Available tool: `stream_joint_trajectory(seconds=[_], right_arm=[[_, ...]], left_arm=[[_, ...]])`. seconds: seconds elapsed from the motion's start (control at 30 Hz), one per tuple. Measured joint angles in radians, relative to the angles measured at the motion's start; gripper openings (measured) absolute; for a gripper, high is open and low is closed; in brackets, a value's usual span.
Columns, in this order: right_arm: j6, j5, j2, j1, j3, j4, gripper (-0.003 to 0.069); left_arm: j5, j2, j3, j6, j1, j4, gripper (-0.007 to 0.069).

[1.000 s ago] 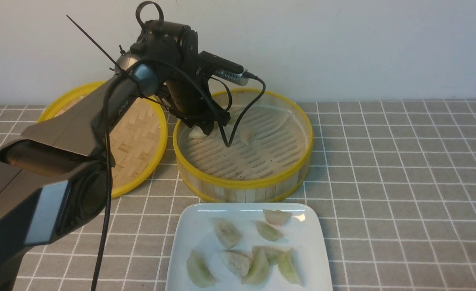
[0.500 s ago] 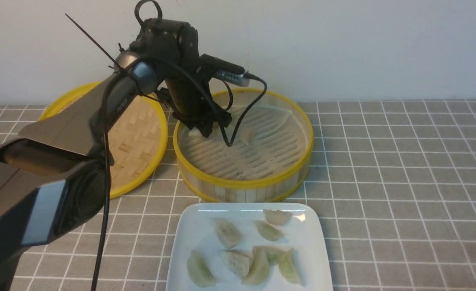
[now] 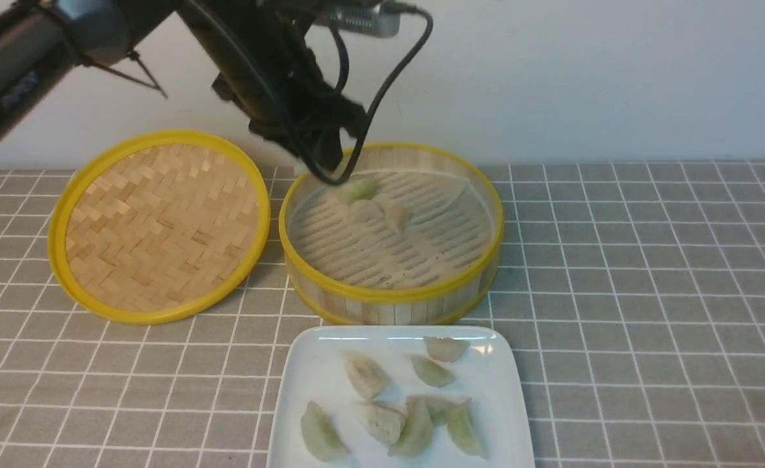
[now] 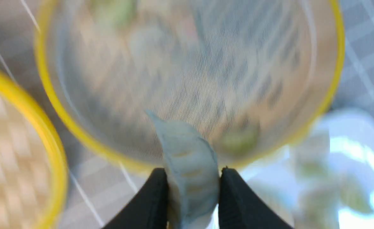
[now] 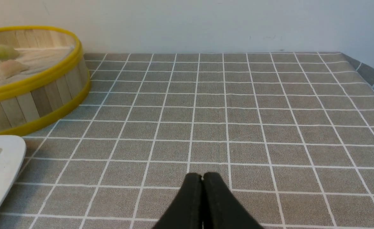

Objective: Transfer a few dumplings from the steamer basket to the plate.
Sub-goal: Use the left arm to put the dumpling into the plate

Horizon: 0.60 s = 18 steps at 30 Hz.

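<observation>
The steamer basket (image 3: 388,296) stands at the middle back with four dumplings inside: a green one (image 3: 358,190), a pale one (image 3: 369,209), a pinkish one (image 3: 395,216) and one near the front rim. The white plate (image 3: 496,383) in front holds several dumplings (image 3: 364,375). My left gripper (image 3: 320,159) hangs above the basket's back left rim. In the left wrist view it (image 4: 193,173) is shut on a pale dumpling (image 4: 190,159), above the basket (image 4: 334,79) and the plate (image 4: 349,127). My right gripper (image 5: 202,176) is shut and empty, low over the tablecloth to the right of the basket (image 5: 47,92).
The flat woven lid (image 3: 161,224) lies left of the basket. A grey checked tablecloth (image 3: 648,292) covers the table and a white wall stands behind. The left arm's cable (image 3: 382,91) hangs over the basket's back. The plate's corner (image 5: 2,165) shows in the right wrist view.
My left gripper has risen from the basket floor with a pale dumpling in it, and the arm has swung up and out of the way of the lid. A green dumpling now shows.
</observation>
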Motion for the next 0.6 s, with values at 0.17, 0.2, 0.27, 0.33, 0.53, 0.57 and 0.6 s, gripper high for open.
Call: stream_joint_trajectory(seconds=[0.17,0.2,0.27,0.33,0.53,0.57,0.6], right_arm=[[0.0,0.0,0.0,0.0,0.0,0.0,-0.0015],[0.0,0.0,0.0,0.0,0.0,0.0,-0.0015],[0.0,0.0,0.0,0.0,0.0,0.0,-0.0015],[0.0,0.0,0.0,0.0,0.0,0.0,-0.0015],[0.0,0.0,0.0,0.0,0.0,0.0,-0.0015],[0.0,0.0,0.0,0.0,0.0,0.0,-0.0015],[0.0,0.0,0.0,0.0,0.0,0.0,-0.0015]], left_arm=[[-0.016,-0.095,0.378,0.027,-0.064,-0.03,0.0181],[-0.024,-0.105,0.432,0.036,-0.08,-0.04,0.0181],[-0.037,-0.115,0.493,0.05,-0.102,-0.054,0.0181],[-0.049,-0.121,0.545,0.062,-0.132,-0.077,0.0181],[-0.088,-0.124,0.592,0.073,-0.216,-0.108,0.0181],[-0.088,-0.125,0.592,0.078,-0.233,-0.115,0.0181],[-0.088,-0.126,0.592,0.083,-0.244,-0.119,0.0181]])
